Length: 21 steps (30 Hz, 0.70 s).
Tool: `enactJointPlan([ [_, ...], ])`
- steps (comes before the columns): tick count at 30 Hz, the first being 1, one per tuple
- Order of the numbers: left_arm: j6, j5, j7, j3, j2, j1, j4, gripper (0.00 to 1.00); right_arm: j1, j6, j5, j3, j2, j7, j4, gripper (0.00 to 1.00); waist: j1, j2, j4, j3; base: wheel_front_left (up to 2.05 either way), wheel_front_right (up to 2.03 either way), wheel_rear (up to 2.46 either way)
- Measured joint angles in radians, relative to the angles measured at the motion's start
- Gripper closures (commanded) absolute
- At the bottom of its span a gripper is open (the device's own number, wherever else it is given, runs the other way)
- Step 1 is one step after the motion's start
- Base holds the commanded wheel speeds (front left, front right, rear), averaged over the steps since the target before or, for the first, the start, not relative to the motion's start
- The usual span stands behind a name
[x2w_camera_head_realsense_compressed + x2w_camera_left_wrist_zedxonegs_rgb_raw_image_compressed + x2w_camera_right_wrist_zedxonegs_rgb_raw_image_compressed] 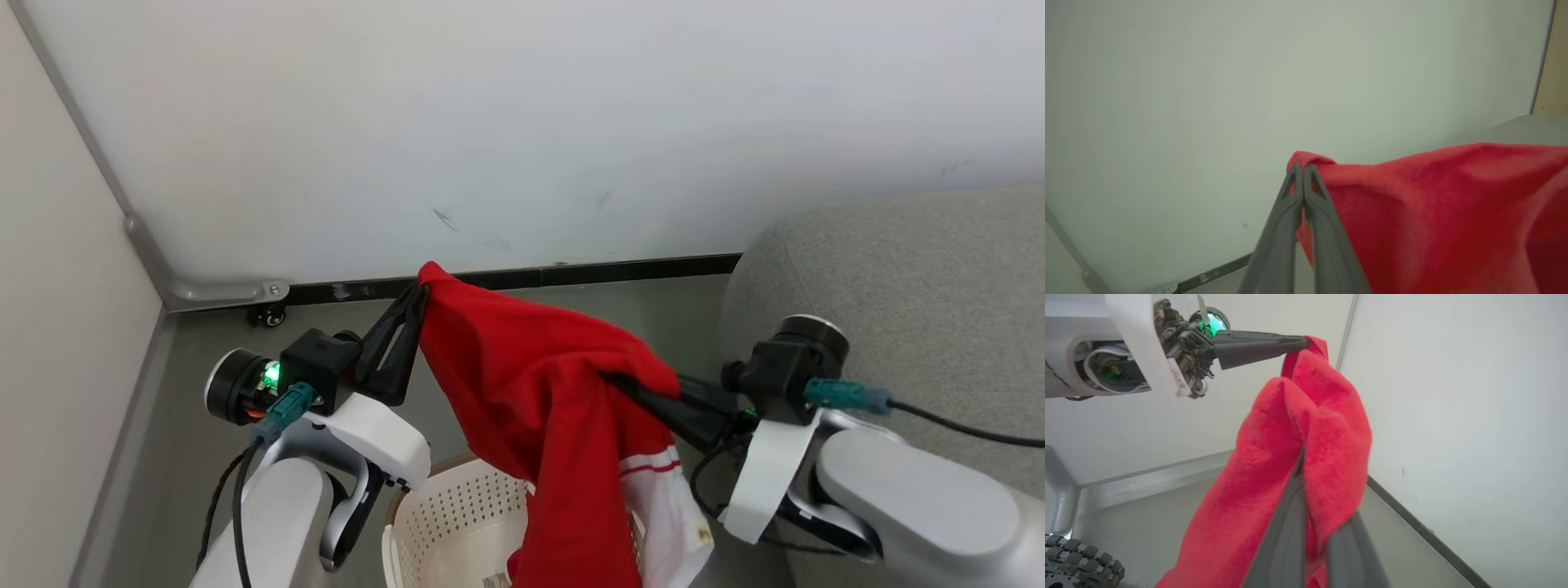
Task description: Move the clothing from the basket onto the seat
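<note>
1. Seat (898, 269): the grey upholstered block fills the right of the head view. It lies on your robot's right, beside the right forearm and well apart from the left arm
2. Red garment (531, 384): held up in the air between the two arms, with its upper edge running left to right, higher at the left grip and lower at the right. The long axis of the rest hangs straight down, and the white-striped tail reaches into the basket. Whether the red seen low in the basket is this tail or a second piece cannot be told
3. Basket (457, 523): cream, perforated, on the floor directly below the garment, between the arms
4. Right fingers (653, 398): closed on a fold of the garment, tips buried in the cloth. This is the nearer arm to the seat
5. Left fingers (1303, 175): pressed together, pinching the garment's top corner
6. Judgement: you carry the cloth rightward, right arm leading, and lift first so the tail clears the basket rim
</note>
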Motion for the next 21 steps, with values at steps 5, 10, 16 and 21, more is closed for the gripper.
enactJointPlan([
  [5, 0.001, -0.048, 0.006, 0.031, -0.005, 0.019, 0.036, 0.00, 0.000, 0.000, 0.034, -0.112, -0.044, -0.010, 0.031, 1.00, 0.0000, 0.0000, -0.029, -0.004, 0.00, 0.00, 0.00],
  [10, 0.001, -0.073, 0.005, 0.056, -0.006, 0.039, 0.043, 0.00, 0.001, 0.000, 0.047, -0.205, -0.079, -0.019, 0.060, 1.00, 0.0000, 0.0000, -0.051, -0.006, 0.00, 0.00, 0.00],
  [16, 0.010, -0.092, -0.005, 0.084, -0.006, 0.048, 0.044, 0.00, 0.018, 0.000, 0.077, -0.333, -0.116, -0.026, 0.087, 1.00, 0.0000, 0.0000, -0.076, -0.009, 0.00, 0.00, 0.00],
  [21, 0.019, -0.098, -0.020, 0.097, -0.010, 0.073, 0.028, 0.00, 0.075, 0.000, 0.080, -0.416, -0.140, -0.026, 0.096, 1.00, 0.0000, 0.0000, -0.102, -0.010, 0.00, 0.00, 0.00],
])
